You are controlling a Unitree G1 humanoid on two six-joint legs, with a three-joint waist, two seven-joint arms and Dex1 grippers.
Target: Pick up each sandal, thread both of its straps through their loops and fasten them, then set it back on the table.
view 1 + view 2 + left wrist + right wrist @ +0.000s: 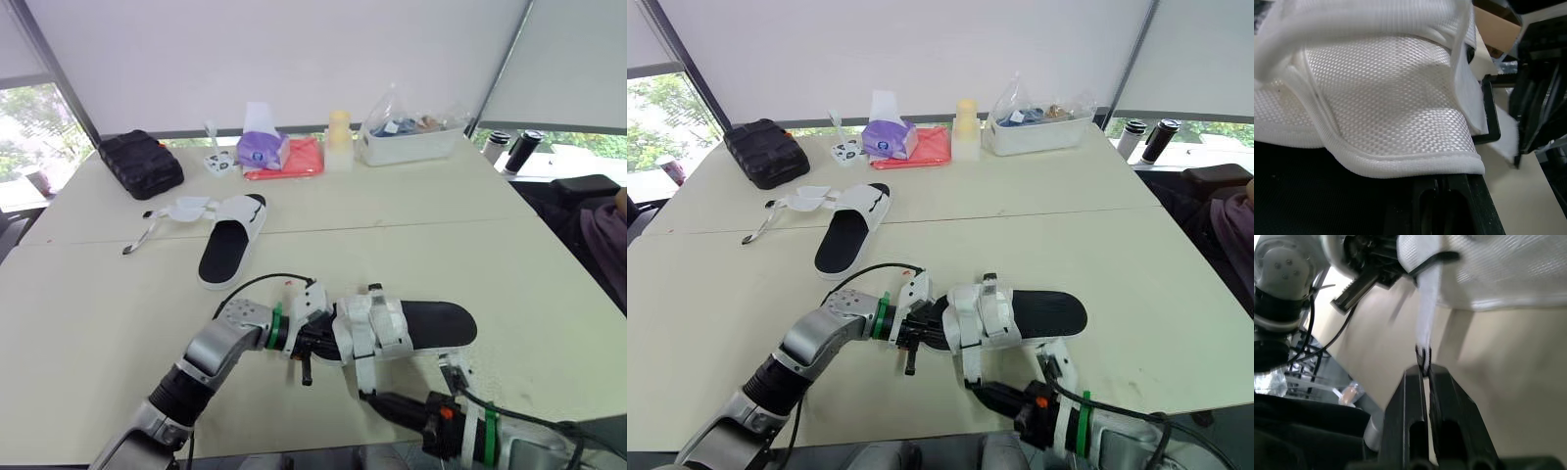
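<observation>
The far sandal (230, 245) lay on the surface (509, 255) at about 11 o'clock from the left claw (312, 343), its straps loose and not yet handled. The left claw appeared clamped on the toe end of the near sandal (421, 323), which stretched away toward 3 o'clock. The step in hand was fastening. A strap (1425, 308) hung toward 6 o'clock, its tip pinched in the nearly closed right claw (1422, 369). Next, the strap likely needed pulling taut and pressing down.
</observation>
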